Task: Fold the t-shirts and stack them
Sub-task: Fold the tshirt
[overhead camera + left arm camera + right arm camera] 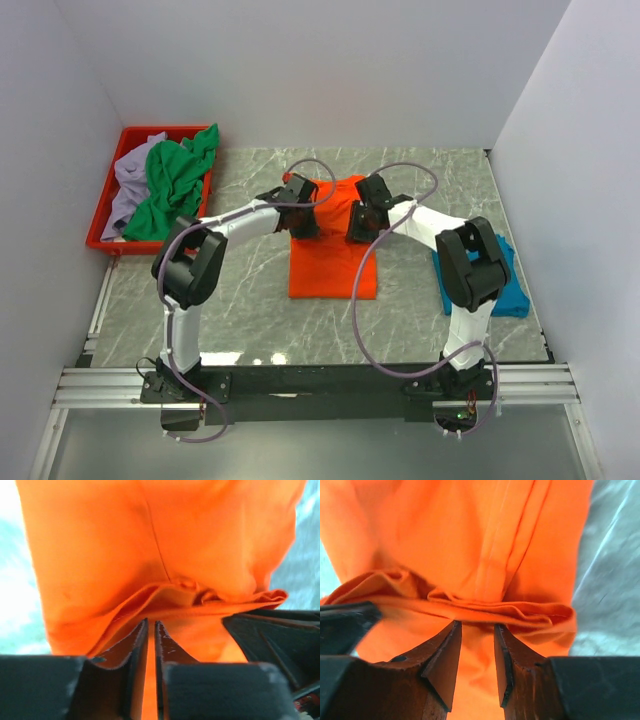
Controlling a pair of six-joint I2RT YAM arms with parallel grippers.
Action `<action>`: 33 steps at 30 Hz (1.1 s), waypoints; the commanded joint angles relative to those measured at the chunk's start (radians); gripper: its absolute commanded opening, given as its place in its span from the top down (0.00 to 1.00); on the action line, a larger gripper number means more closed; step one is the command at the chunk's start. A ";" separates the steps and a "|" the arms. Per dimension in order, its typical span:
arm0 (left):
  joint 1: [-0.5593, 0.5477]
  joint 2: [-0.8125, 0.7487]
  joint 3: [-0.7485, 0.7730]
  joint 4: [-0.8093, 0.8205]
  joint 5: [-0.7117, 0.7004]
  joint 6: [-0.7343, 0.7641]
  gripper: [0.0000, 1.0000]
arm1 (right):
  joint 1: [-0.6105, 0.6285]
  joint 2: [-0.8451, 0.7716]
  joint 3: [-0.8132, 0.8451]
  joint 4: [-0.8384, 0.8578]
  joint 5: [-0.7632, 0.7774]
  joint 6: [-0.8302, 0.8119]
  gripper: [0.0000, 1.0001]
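2 arms meet, top view: left gripper (303, 222) and right gripper (362, 225) on middle of orange shirt (330, 265), mid-table (250, 300); teal shirt (515, 290) at right; green shirt (175, 185), lavender shirt (128, 185) in tray (103, 245) | left wrist: jaws almost together at a fold, pinch unclear | right wrist: jaws spread, fold just past tips

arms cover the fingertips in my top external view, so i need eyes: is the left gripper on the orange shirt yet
observer: In the left wrist view the left gripper has its fingers almost together, with only a thin slit between them. Its tips are at a bunched fold of the orange t-shirt. I cannot tell whether any cloth is pinched.
operator: and the right one
observer: The right gripper is open, jaws clearly apart, with its tips at the same rumpled edge.
operator: cloth flat past that edge
observer: Mostly smooth. A seam runs away from the fingers in both wrist views.
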 commanded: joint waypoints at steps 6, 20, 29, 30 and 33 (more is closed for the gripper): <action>0.048 0.012 0.173 -0.049 -0.003 0.076 0.66 | -0.044 0.070 0.129 -0.053 0.022 -0.029 0.62; 0.030 -0.227 -0.098 0.038 -0.003 0.031 0.83 | -0.073 -0.145 0.014 -0.030 0.035 -0.025 0.60; -0.013 -0.226 -0.194 0.099 0.019 -0.008 0.99 | 0.005 -0.282 -0.138 0.027 0.017 0.002 0.60; -0.015 -0.217 -0.191 0.101 0.025 -0.009 0.99 | 0.011 -0.277 -0.139 0.027 0.017 0.002 0.60; -0.015 -0.183 -0.168 0.104 0.032 -0.009 0.99 | 0.023 -0.246 -0.121 0.020 0.017 -0.005 0.60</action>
